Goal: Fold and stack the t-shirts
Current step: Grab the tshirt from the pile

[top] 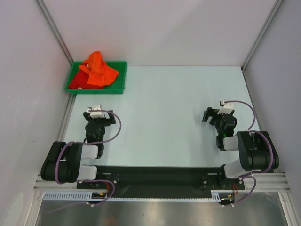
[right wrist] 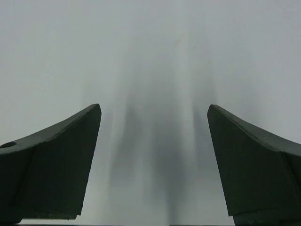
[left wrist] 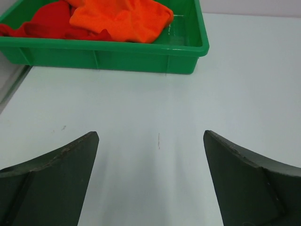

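A bright orange t-shirt (top: 99, 70) lies crumpled in a heap in the green tray (top: 121, 84) at the far left; a deeper red t-shirt (top: 76, 83) lies under it at the tray's left. Both show in the left wrist view, the orange t-shirt (left wrist: 123, 19) and the red t-shirt (left wrist: 47, 20). My left gripper (top: 97, 112) is open and empty over the table, short of the tray (left wrist: 141, 55), also seen in its wrist view (left wrist: 150, 139). My right gripper (top: 212, 113) is open and empty over bare table at the right, as its wrist view (right wrist: 154, 110) shows.
The pale table (top: 164, 117) runs between the arms. Grey walls with metal posts (top: 54, 28) close in the left, right and back sides. A black base rail (top: 155, 176) lies at the near edge.
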{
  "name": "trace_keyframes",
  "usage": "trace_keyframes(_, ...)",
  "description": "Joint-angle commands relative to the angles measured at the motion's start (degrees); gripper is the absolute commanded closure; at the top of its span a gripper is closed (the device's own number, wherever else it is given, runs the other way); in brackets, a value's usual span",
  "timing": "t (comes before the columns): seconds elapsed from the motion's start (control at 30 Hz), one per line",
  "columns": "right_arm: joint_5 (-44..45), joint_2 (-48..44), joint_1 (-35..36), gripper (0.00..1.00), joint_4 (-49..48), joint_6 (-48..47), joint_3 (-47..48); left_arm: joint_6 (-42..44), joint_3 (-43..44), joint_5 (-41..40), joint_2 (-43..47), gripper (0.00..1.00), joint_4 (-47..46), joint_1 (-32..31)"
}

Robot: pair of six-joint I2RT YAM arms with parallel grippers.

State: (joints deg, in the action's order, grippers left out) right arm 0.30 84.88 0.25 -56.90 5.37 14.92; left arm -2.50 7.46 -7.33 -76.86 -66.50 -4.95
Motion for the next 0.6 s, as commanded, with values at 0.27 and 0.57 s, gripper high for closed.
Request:
trace_keyframes(0.27,1.29,-0.24,0.19,0.00,-2.60,-4.14,1.52,2.85,5.71,-7.17,6.89,0.00,9.96,0.56)
trace_keyframes(0.57,17.55,-8.68,6.16,0.00,24.37,-2.21,13.63,-10.98,19.13,-28.50,7.17,0.00,33.43,1.43)
